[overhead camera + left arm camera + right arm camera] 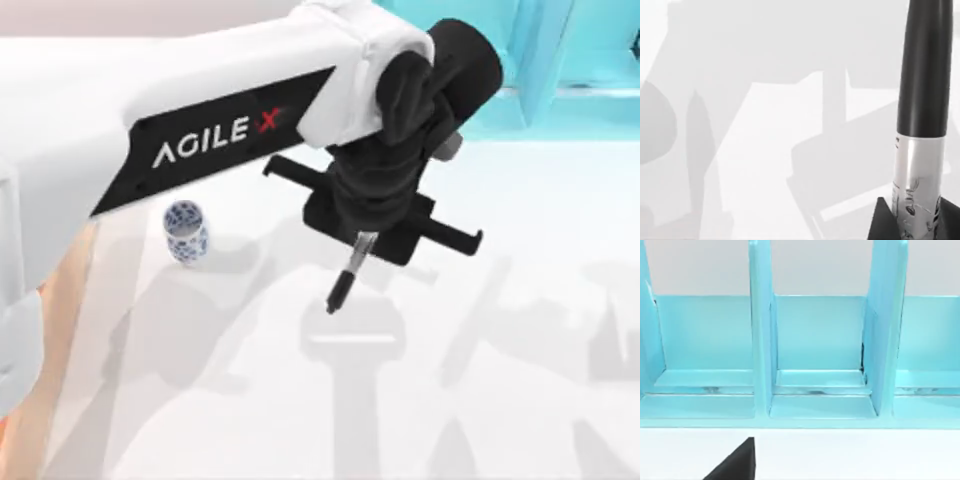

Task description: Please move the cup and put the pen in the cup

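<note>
Pen (350, 268), held near its labelled barrel in the left gripper (362, 240), hangs cap-down and slightly tilted above the table (520, 400), well right of the cup (186, 231); a grip at the upper end leaves the lower end free to enter a mouth. The cup stands upright at table left; whether it holds anything cannot be told. Behind, a blue rack (760, 340) has bare bays. Right gripper (735, 462): finger state cannot be told.
</note>
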{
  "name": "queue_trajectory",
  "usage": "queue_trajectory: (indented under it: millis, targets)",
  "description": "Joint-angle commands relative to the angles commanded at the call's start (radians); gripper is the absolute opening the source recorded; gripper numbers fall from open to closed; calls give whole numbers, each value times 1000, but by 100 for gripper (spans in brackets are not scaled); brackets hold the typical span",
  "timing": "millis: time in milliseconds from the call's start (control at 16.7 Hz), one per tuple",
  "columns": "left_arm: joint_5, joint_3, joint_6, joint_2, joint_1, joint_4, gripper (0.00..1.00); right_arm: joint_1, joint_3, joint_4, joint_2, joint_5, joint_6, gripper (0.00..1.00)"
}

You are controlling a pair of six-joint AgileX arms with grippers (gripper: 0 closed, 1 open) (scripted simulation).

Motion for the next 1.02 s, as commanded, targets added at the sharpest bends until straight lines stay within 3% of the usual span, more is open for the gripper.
queue_trajectory:
  millis: [600, 1020]
  targets:
    - [139, -518, 140, -206, 145, 750, 0, 0, 0, 0, 0, 0, 0, 100]
    - [174, -857, 236, -309, 216, 1165, 0, 0, 0, 0, 0, 0, 0, 100]
